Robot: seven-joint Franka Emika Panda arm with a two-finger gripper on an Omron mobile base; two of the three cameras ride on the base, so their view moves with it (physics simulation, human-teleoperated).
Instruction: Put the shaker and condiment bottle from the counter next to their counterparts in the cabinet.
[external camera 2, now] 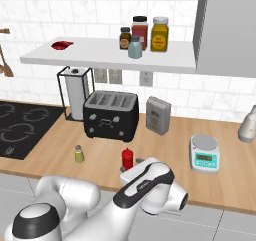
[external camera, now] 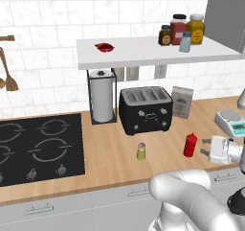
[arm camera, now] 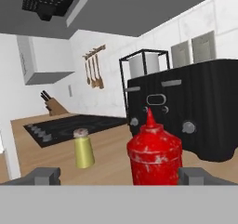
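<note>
gripper (arm camera: 119,175) spread wide, level with condiment bottle (arm camera: 154,149) | bottle on counter (external camera: 110,153) before toaster (external camera: 145,109) | likely light, squeezable, slick — grip the wide body, not the nozzle

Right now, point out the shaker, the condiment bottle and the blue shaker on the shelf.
shaker (external camera: 141,151), left base view, on its yellow-green body.
condiment bottle (arm camera: 154,155), hand view, on its red body.
blue shaker (external camera 2: 134,50), right base view, on its pale body.

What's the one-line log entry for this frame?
gripper: open, level with condiment bottle | shaker: on counter | nothing held
</note>
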